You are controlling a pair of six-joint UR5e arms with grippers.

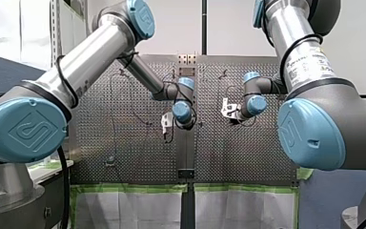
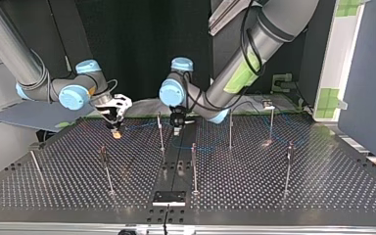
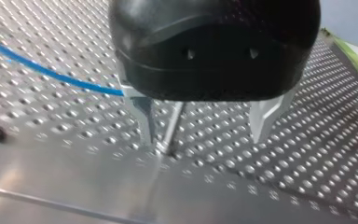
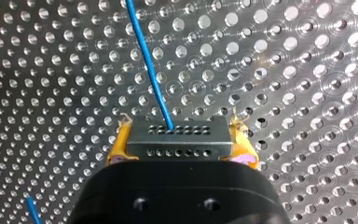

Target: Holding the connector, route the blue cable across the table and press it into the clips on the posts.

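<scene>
**Connector gripped, cable not yet clipped**

Right wrist view: the connector point(image 4: 177, 140) is clamped between the yellow pads point(image 4: 117, 148) of my right gripper point(image 4: 181, 127), and the blue cable point(image 4: 148, 60) runs ahead from it over the perforated table point(image 4: 284, 70).

Left wrist view: my left gripper point(image 3: 204, 139) is spread apart, a thin post point(image 3: 173, 122) stands between its metal fingers point(image 3: 142, 114), and the cable reaches one finger.

Top view: whether any clip is filled cannot be told. Routing is judged under way. Next, the cable must be lined up with the post's clip and pressed in.
</scene>
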